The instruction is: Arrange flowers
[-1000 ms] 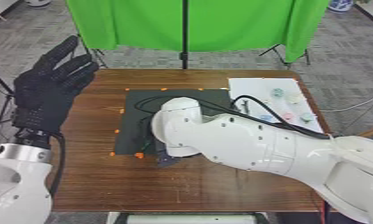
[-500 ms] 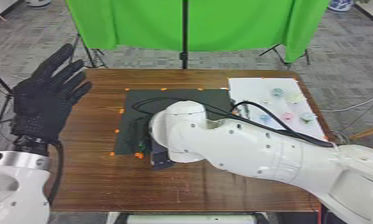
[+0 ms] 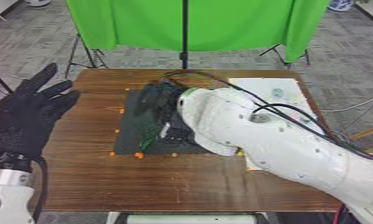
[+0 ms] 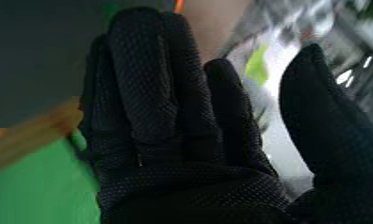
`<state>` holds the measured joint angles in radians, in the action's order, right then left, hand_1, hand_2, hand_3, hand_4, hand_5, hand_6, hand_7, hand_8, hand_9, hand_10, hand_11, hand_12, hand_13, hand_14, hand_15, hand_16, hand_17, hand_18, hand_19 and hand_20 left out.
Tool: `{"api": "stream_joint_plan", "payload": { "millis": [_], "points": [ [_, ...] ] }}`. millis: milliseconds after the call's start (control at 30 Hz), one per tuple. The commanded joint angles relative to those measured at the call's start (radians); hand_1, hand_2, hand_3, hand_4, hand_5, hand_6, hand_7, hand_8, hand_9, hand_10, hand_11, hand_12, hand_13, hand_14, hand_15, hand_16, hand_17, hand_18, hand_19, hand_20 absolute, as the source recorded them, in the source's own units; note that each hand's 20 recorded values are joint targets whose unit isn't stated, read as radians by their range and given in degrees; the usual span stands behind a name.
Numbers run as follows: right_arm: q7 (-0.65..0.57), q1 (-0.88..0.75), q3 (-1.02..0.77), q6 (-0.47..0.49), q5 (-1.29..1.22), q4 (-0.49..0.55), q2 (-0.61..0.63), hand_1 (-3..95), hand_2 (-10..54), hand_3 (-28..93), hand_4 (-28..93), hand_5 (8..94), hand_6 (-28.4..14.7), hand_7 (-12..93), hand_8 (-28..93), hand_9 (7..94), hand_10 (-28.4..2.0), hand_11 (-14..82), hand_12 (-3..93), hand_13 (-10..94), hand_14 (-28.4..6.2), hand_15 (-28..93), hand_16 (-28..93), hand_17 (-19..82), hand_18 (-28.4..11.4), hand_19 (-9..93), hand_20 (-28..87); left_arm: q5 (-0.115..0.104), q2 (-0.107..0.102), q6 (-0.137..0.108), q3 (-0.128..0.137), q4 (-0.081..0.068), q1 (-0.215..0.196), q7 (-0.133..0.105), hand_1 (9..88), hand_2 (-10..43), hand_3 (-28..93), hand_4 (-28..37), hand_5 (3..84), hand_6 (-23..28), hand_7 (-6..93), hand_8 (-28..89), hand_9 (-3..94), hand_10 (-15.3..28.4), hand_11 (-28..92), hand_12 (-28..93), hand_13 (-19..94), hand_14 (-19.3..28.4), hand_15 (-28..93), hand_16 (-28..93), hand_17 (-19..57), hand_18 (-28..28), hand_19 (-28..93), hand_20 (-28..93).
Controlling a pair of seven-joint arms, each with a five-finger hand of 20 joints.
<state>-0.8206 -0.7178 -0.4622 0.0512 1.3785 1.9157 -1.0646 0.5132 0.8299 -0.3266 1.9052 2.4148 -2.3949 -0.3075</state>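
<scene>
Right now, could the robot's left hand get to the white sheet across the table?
Probably not: the left hand is by the table's left edge, the white sheet lies far right, and the right arm seems to block the way.

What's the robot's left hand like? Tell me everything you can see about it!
The left hand wears a black glove that looks like fabric. It is open and empty: its fingers are fairly straight, spread a little, and point away from the robot. It is held up by the left side of the brown table. Below it come a shiny, silvery cuff and a white arm, with a black cable beside them.
</scene>
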Motion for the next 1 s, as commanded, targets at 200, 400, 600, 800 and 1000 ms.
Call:
{"api": "stream_joint_plan", "payload": {
  "millis": [200, 400, 600, 800, 1000],
  "points": [
    [-0.173, -0.397, -0.368, -0.164, 0.273, 0.157, 0.299, 28.1, 2.7, 74, -23, 49.7, -4.5, 12, -12, 69.4, -19.7, 22.6, 15.1, 68, -15.9, 60, 10, 37, -24.1, 89, -2, -0.009, 0.069, 0.001, 0.09, 0.005, -0.106, 0.027, 19.1, 8.8, 76, -28.3, 31.8, 7.3, 12.7, -8, 30.5, 20.3, 27, 12, 23, 28.4, 56, -12, -10.1, 26.4, 60, 8],
    [-0.274, -0.577, -0.526, -0.157, 0.414, 0.201, 0.361, 28.9, 2.0, 72, -22, 50.4, -6.0, 11, -11, 71.1, -20.0, 24.0, 15.1, 70, -15.5, 61, 10, 40, -24.0, 92, -9, -0.011, 0.087, 0.002, 0.103, 0.01, -0.125, 0.037, 18.9, 8.9, 76, -28.3, 32.0, 7.3, 13.0, -9, 30.8, 20.3, 27, 12, 24, 28.4, 55, -11, -9.8, 26.4, 59, 8],
    [-0.339, -0.736, -0.661, -0.135, 0.448, 0.212, 0.387, 30.7, 0.7, 71, -22, 51.1, -6.7, 11, -11, 73.3, -19.4, 26.0, 15.8, 72, -14.8, 62, 10, 42, -23.9, 93, -9, -0.014, 0.096, -0.003, 0.1, 0.014, -0.135, 0.04, 18.9, 9.0, 76, -28.3, 32.0, 7.3, 13.1, -9, 30.8, 20.3, 27, 12, 24, 28.4, 55, -11, -9.7, 26.2, 59, 8],
    [-0.405, -0.912, -0.782, -0.123, 0.539, 0.239, 0.414, 32.0, -0.2, 70, -22, 51.7, -7.5, 10, -11, 76.7, -18.5, 28.1, 16.1, 75, -13.3, 62, 11, 45, -23.4, 93, -4, -0.015, 0.098, -0.002, 0.093, 0.018, -0.14, 0.04, 19.0, 9.2, 76, -28.3, 32.0, 7.3, 13.2, -9, 30.9, 20.2, 26, 12, 24, 28.4, 55, -11, -9.6, 26.1, 59, 8],
    [-0.435, -1.021, -0.85, -0.071, 0.59, 0.252, 0.438, 34.0, -2.6, 69, -22, 51.6, -8.3, 9, -10, 78.4, -18.3, 28.7, 16.1, 77, -13.1, 62, 11, 46, -23.7, 93, -2, -0.018, 0.099, -0.006, 0.092, 0.02, -0.143, 0.038, 19.2, 9.2, 76, -28.3, 32.0, 7.3, 13.2, -9, 30.9, 20.1, 26, 12, 24, 28.4, 54, -11, -9.5, 26.0, 59, 9]
  ]
}}
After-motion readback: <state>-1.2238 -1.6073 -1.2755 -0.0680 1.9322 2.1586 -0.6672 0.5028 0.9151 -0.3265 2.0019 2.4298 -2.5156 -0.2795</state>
